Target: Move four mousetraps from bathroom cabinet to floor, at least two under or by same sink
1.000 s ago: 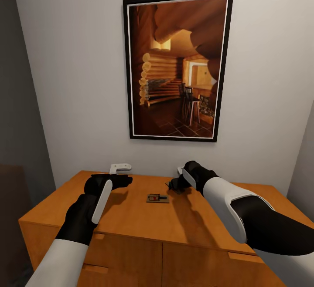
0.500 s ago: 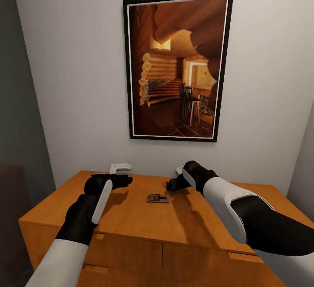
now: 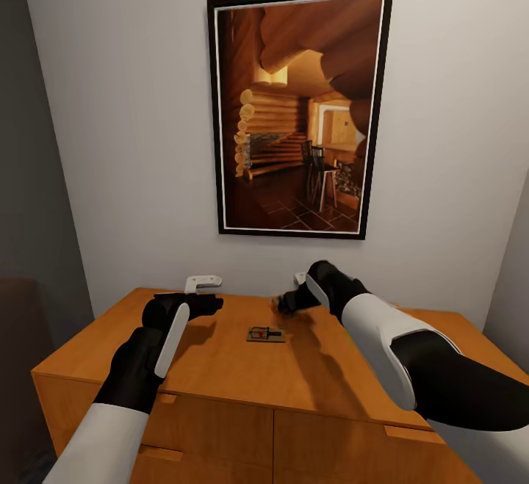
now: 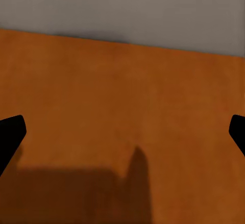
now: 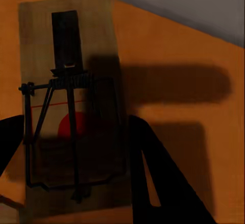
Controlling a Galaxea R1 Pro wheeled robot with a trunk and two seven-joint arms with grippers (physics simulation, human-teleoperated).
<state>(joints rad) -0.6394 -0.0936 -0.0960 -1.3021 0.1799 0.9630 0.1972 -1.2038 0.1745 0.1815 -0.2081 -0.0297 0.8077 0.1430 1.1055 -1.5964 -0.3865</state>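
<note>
Orange-brown cabinet top carries one mousetrap between the arms; the right gripper hovers behind it. Left gripper gapes wide, empty. Right wrist: a held mousetrap, fingers closed on its edges; it looks light, stiff, wire delicate.

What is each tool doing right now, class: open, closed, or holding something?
Left tool: open, holding nothing.
Right tool: closed on a mousetrap, above the cabinet.

A pale wall carries a black-framed picture of a log-cabin interior, grey wall at left.
</note>
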